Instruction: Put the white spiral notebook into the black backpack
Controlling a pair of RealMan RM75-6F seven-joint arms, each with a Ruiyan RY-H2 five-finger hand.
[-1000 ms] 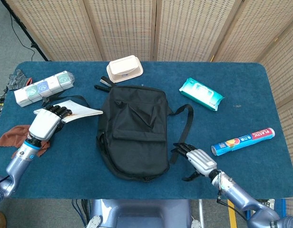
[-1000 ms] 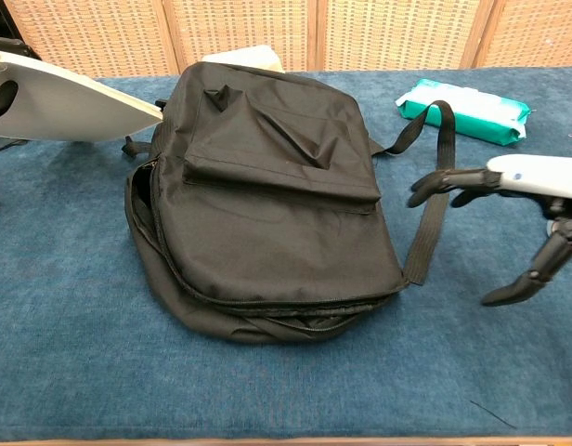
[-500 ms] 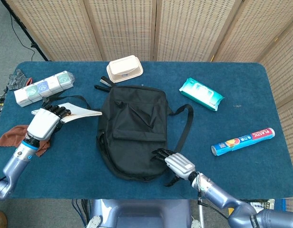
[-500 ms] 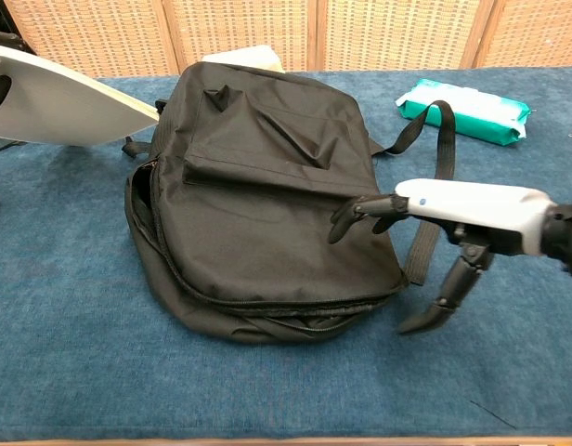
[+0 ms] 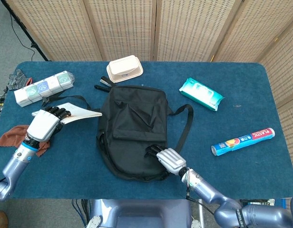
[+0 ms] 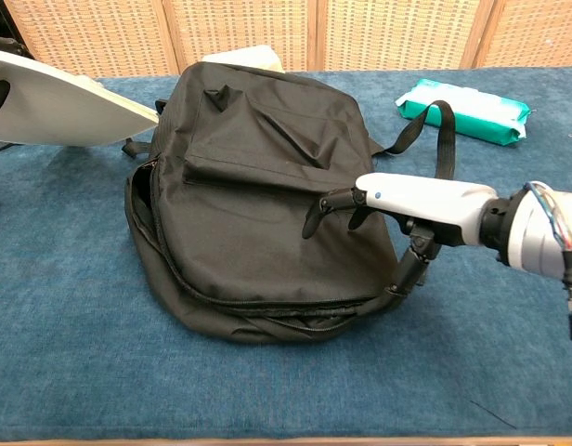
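Notebook: the white spiral notebook (image 5: 75,111) is at the left of the black backpack (image 5: 134,130), lifted above the table (image 5: 241,90).
Left hand: the left hand (image 5: 43,125) grips the notebook's left end.
Right hand: the right hand (image 6: 397,200) is over the backpack's near right corner, fingers apart, nothing held.
Backpack: lies flat in the middle, zipper open along its near-left side.

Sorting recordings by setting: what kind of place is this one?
Probably a lab or demo space, not a home: a blue-covered table with woven folding screens behind it, and staged everyday items: a black backpack, wet wipes, a plastic-wrap roll.
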